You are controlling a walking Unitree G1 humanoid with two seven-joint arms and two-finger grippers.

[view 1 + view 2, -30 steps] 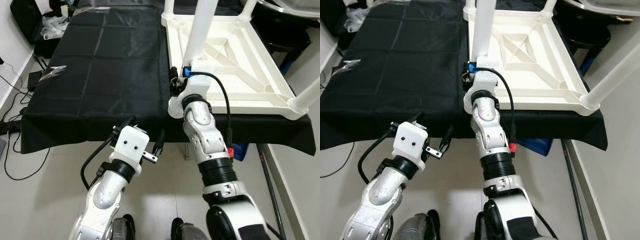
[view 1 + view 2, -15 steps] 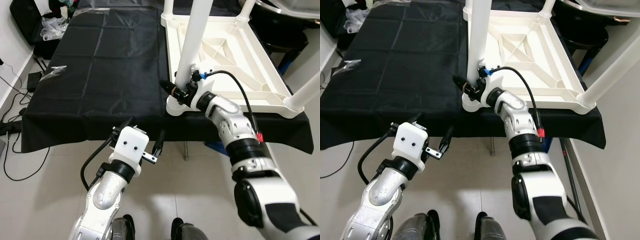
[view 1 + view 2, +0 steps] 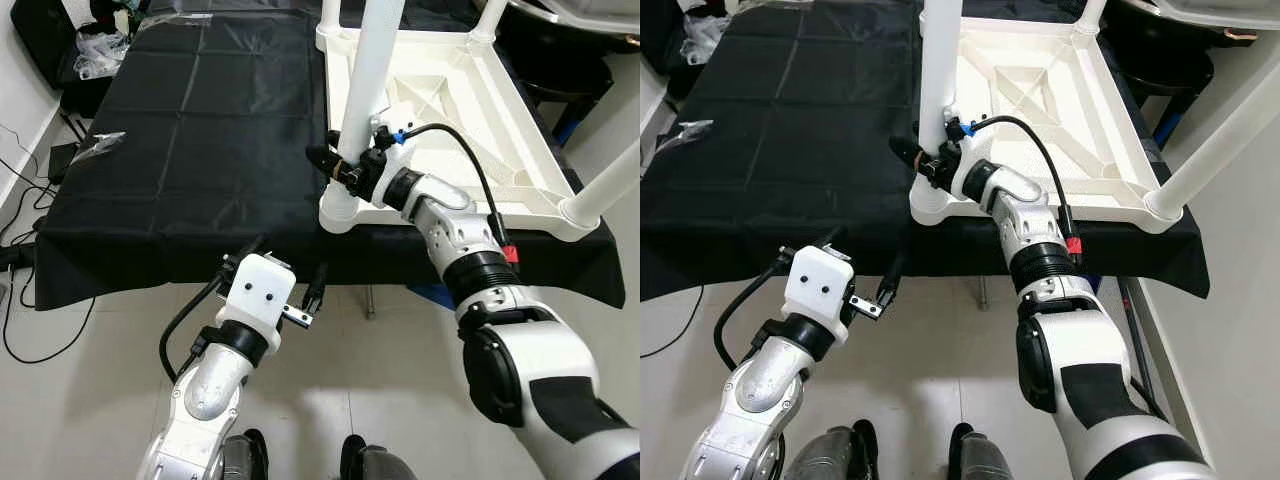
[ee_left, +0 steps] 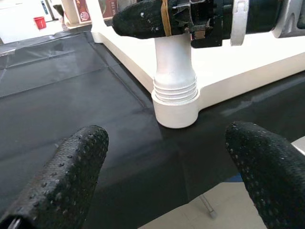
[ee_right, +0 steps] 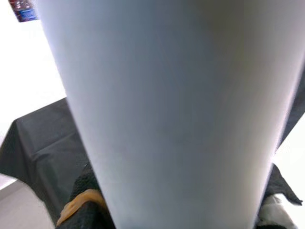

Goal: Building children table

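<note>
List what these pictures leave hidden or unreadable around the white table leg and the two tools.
- Right tool: its far finger is hidden behind the table leg in the eye views.
- Table leg top: cut off by the upper edge in both eye views.
- Leg thread: its depth inside the corner socket is hidden by the socket wall.
- Right wrist view: the leg is too close and blurred.
</note>
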